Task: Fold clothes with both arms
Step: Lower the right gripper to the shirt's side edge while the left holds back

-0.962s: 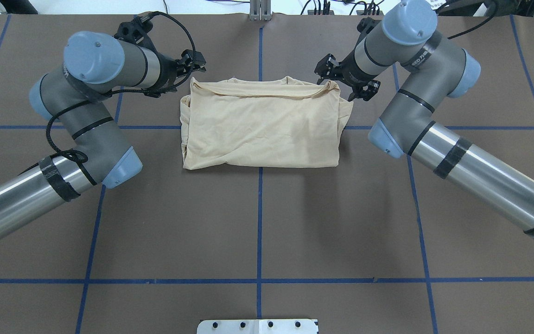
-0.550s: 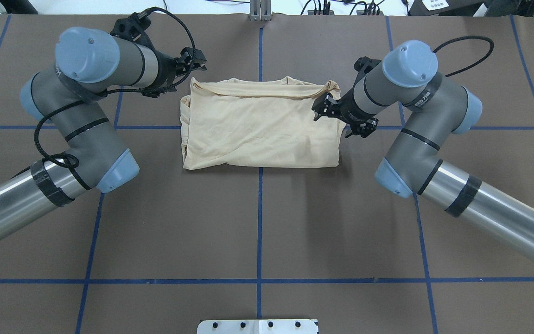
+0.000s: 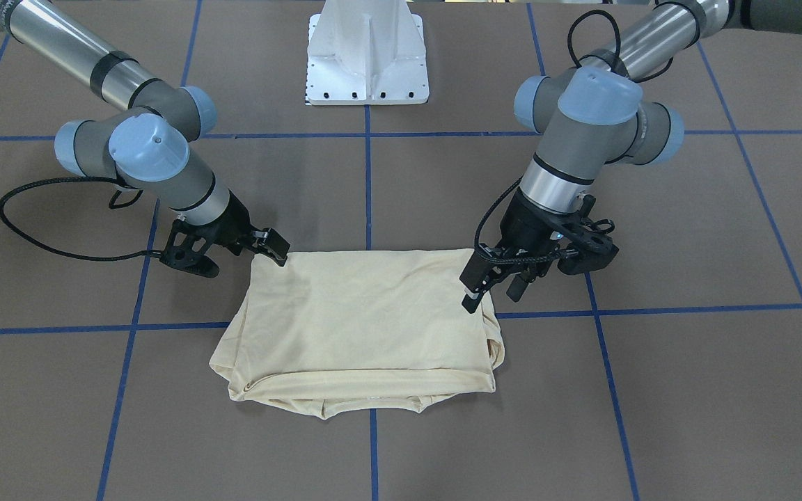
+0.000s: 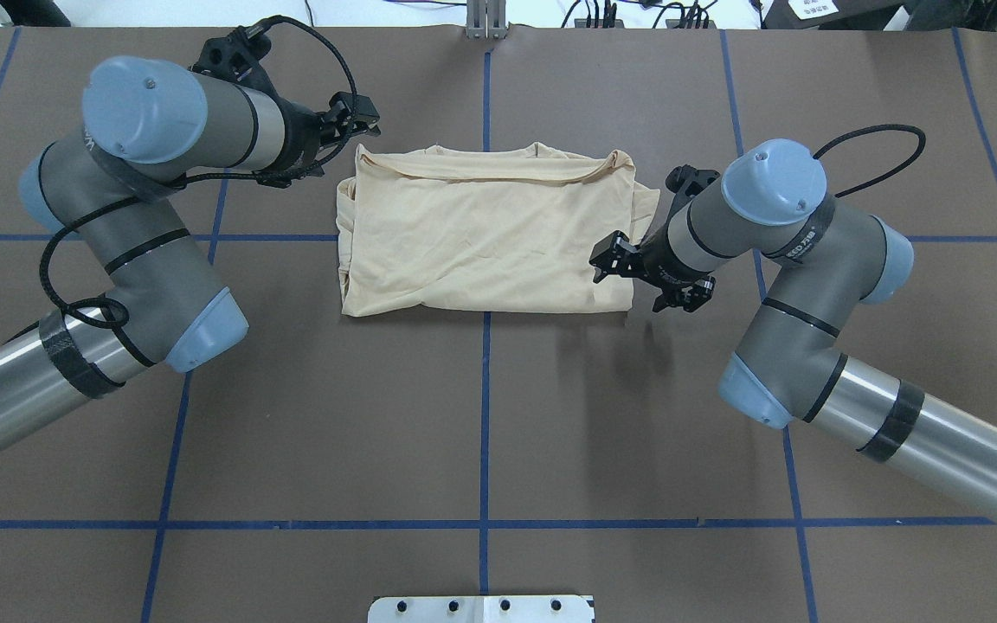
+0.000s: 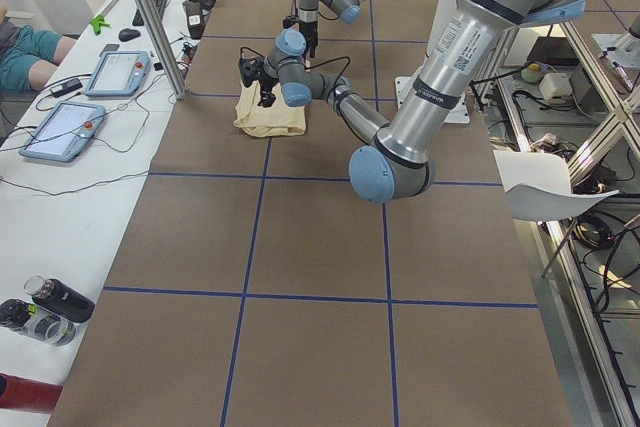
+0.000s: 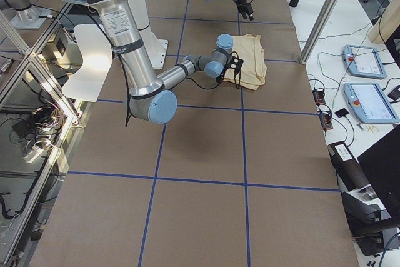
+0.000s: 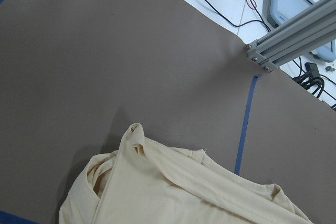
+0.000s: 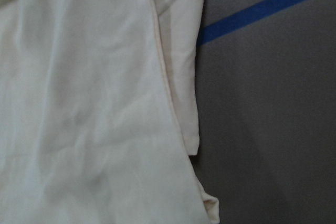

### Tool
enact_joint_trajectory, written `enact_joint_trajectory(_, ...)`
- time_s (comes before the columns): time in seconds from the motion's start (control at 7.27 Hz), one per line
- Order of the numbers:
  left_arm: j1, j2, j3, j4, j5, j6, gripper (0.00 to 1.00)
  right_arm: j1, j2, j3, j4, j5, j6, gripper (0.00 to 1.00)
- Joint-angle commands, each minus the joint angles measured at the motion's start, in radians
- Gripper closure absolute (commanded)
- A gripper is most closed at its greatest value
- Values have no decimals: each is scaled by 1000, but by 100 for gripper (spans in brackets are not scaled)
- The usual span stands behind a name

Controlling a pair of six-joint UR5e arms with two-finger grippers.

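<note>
Shirt: The pale cream-yellow T-shirt of thin cloth (image 4: 485,234) lies flat on the brown table with blue tape lines (image 4: 334,415). It is folded into a wide block. It sits across the middle blue line, on the half of the table far from the robot. No print shows.

Right gripper: The black two-finger right gripper (image 4: 646,279) is low, just beside the T-shirt's right side, near the corner closest to the robot. Its fingers stand apart and hold nothing. Its wrist view shows the cloth edge and bare table from close up.

Left gripper: The black two-finger left gripper (image 3: 495,287) hangs in the air by the T-shirt's left side. Its fingers are apart too, with nothing in them. Its wrist view looks down on the far left corner from higher up.

What changed: One second ago the right gripper was by the far right corner. Now it has slid along the right side toward the robot. The left gripper has hardly moved. The T-shirt has not moved at all.

What it means: Both grippers are empty, so the last fold looks done and it keeps its shape. The grey metal right arm with light blue caps (image 4: 810,285) seems to be going to a new spot to grab for one more fold.

Watch out: The cloth is thin and lies in many layers. A pinch may catch only the top layer and pull the fold open.
</note>
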Motion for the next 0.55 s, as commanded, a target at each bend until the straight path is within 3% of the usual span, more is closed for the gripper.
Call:
enact_joint_trajectory(0.0,3,1,0,0,1,0,0,-8,4,-8,-2,-4,0,2)
enact_joint_trajectory(0.41,3,15,-2,0,5,0,0,4,18,-10,-25,-32,-11,3)
